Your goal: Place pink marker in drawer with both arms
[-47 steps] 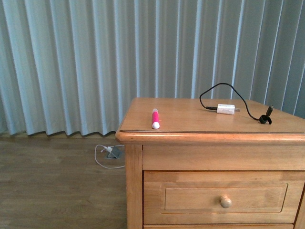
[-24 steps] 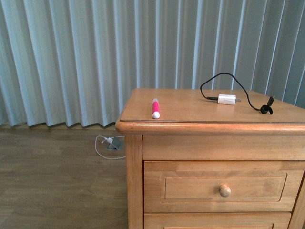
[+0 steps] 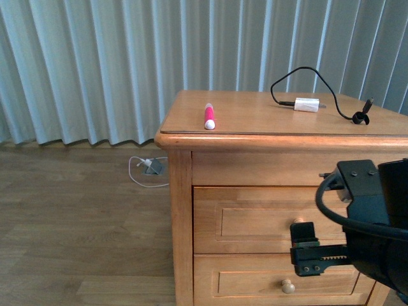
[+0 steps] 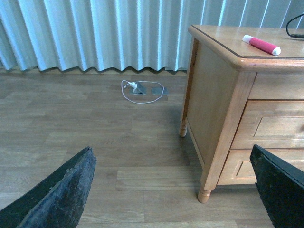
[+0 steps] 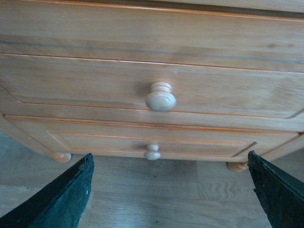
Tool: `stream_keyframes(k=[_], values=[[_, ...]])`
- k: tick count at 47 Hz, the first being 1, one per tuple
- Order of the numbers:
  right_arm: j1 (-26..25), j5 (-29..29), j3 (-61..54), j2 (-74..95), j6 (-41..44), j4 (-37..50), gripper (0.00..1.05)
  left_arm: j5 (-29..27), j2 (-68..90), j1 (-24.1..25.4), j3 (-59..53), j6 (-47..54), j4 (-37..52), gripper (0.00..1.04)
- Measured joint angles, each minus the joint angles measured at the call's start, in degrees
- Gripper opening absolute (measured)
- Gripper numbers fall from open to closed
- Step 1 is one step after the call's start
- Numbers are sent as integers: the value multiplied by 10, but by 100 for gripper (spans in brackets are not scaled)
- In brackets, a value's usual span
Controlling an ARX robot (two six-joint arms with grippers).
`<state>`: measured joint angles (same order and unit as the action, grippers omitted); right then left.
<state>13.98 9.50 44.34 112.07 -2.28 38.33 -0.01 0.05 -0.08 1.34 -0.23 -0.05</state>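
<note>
You have one pink marker (image 3: 208, 117), lying flat on the worktop (image 3: 255, 121) of the wooden cabinet (image 3: 181, 223). It is close to the front edge, toward the left corner, with its white cap pointing at that edge. Further right and further back, well apart from the marker, sits one white charger block (image 3: 306, 105). One black cable (image 3: 301, 69) arcs up behind the block and ends in a small coil near the right side. Any print on the marker or the block is too small to read.

The cabinet front shows two drawers, each with one round wooden knob. The upper drawer (image 5: 71, 80) and the lower drawer (image 5: 95, 142) are both closed, so you cannot see inside either.

Your right end effector (image 5: 169, 156) faces the drawer fronts with its fingers (image 5: 57, 199) spread wide and gripping nothing. The upper knob (image 5: 160, 97) is ahead between the fingers, and the lower knob (image 5: 152, 152) is beneath it. In the front view the right arm (image 3: 376, 217) covers most of the upper knob.

Your left end effector (image 4: 171, 149) hangs over the floor (image 4: 71, 123) off the cabinet's left side. Its fingers (image 4: 59, 192) are also wide apart and empty.

One white cable (image 4: 135, 86) lies curled on the floor near the curtain (image 3: 95, 64).
</note>
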Motion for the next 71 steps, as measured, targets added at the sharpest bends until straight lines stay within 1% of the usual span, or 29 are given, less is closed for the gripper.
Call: stream_keyframes(k=[8,18,32,48,50,56,62,63,68,71], values=[[-9,-26,51,65,16,33,96,0,0,0,0,0,0,99],[-26,-51,111,115,7,29,96,0,0,0,0,0,0,99],[-22,-49,156,146,-2,18,96,0,0,0,0,0,0,99],[-19,-40,168,166,-12,17,96,0,0,0,0,0,0,99],[-18,-38,168,166,-14,19,92,0,0,0,0,0,0,99],[-19,-31,168,166,-14,23,70,0,0,0,0,0,0,99],[-19,-32,168,166,-16,17,43,0,0,0,0,0,0,99],[-19,-33,168,166,-16,16,41,0,0,0,0,0,0,99],[-19,-36,168,166,-21,1,26,0,0,0,0,0,0,99],[-20,-38,168,162,-26,-11,22,0,0,0,0,0,0,99]])
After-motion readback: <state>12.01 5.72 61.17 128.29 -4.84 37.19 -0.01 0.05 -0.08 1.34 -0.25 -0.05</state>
